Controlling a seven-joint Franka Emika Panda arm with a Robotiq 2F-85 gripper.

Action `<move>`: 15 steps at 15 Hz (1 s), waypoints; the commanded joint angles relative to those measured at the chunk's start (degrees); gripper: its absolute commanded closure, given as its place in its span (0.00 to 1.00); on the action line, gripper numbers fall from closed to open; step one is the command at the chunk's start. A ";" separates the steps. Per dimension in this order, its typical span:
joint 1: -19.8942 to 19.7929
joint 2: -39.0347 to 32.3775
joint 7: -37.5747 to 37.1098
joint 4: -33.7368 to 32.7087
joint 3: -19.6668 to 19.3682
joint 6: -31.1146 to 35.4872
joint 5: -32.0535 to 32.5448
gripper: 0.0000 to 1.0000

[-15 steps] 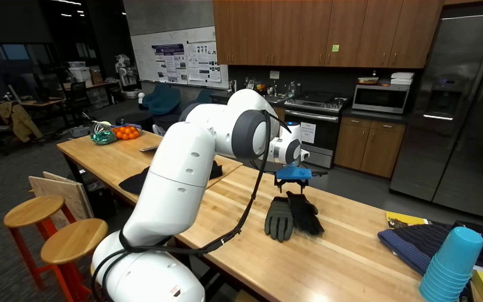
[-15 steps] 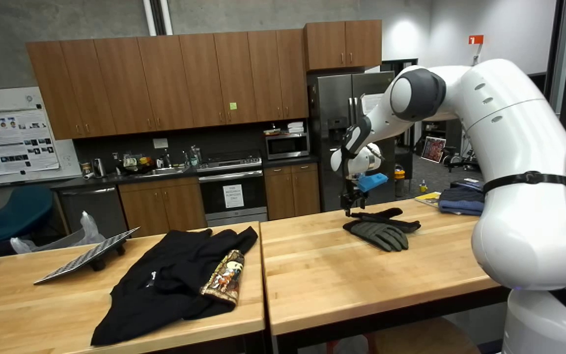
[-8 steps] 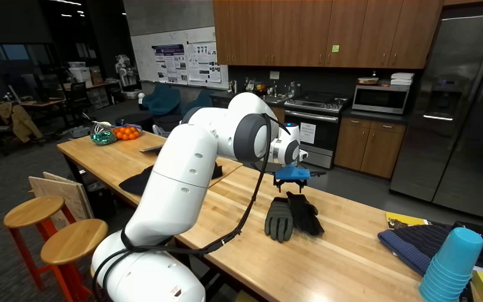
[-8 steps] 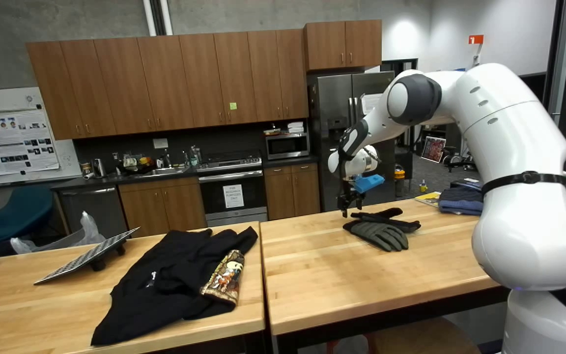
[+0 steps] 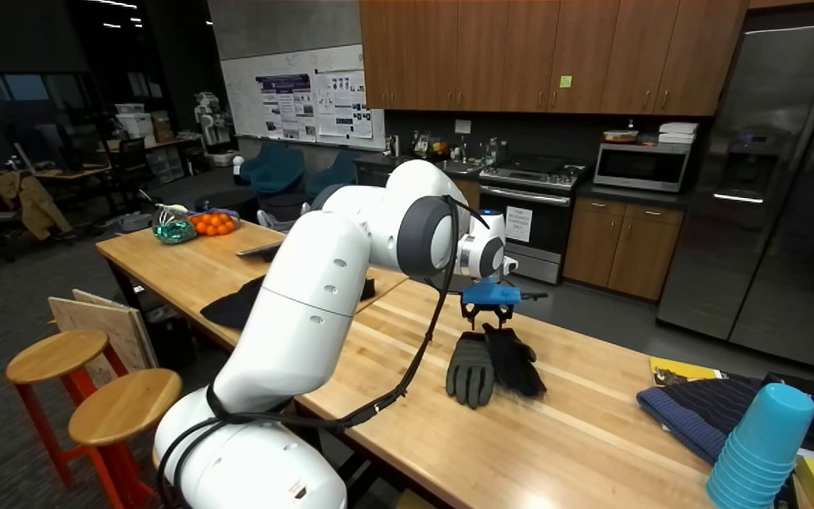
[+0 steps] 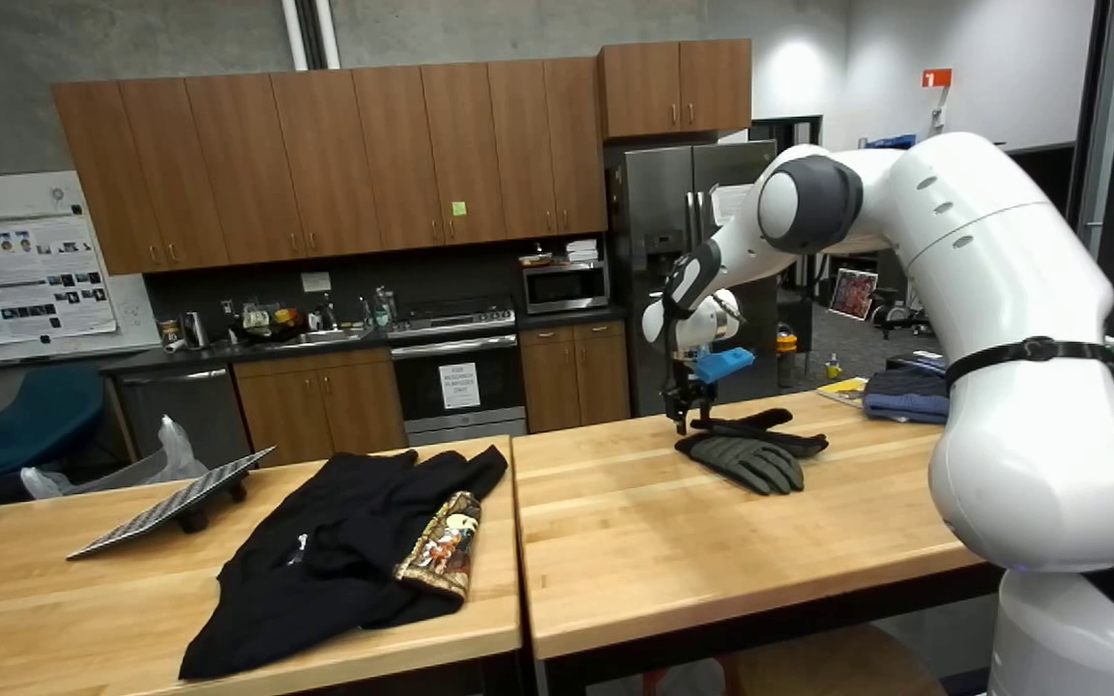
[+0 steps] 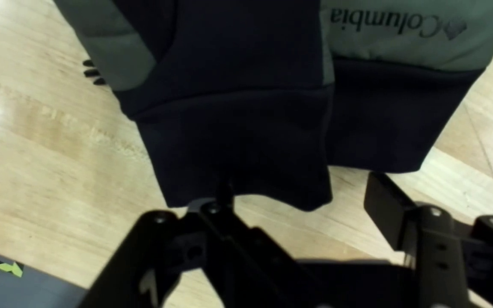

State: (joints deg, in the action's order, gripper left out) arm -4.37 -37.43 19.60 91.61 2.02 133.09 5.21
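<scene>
Two gloves lie on the wooden table (image 5: pixel 591 431). One is grey-green, back up, with a "Columbia" print (image 7: pixel 400 25); this grey-green glove (image 5: pixel 470 371) also shows in an exterior view (image 6: pixel 750 466). The black glove (image 5: pixel 518 364) lies palm up beside it and partly over its cuff; its black cuff fills the middle of the wrist view (image 7: pixel 246 111). My gripper (image 5: pixel 486 326) points down at the cuff ends, also in an exterior view (image 6: pixel 694 422). In the wrist view its jaws (image 7: pixel 300 188) are apart, with the black cuff's edge between them. Contact cannot be told.
A stack of blue cups (image 5: pixel 760 445), a navy knit hat (image 5: pixel 689 410) and a yellow book (image 5: pixel 682 371) lie at one table end. On the adjoining table are a black garment (image 6: pixel 354 541), a slanted grey stand (image 6: pixel 175 503) and bagged oranges (image 5: pixel 213 224).
The arm has lowered slightly and the gripper has come down closer to the cuffs. Its fingertips stand a little closer together than before. The gloves have not moved.
</scene>
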 commanded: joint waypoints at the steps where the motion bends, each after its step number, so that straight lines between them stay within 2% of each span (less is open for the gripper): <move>1: -0.05 -0.42 -0.28 -1.53 0.06 -1.81 -0.25 0.55; 7: 0.17 0.49 -1.00 -0.93 -0.47 -1.61 0.26 0.99; 15: -0.83 3.70 -1.45 1.34 -0.55 0.61 -0.35 0.99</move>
State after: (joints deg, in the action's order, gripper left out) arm -4.82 -37.17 18.54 90.52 1.58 132.70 5.22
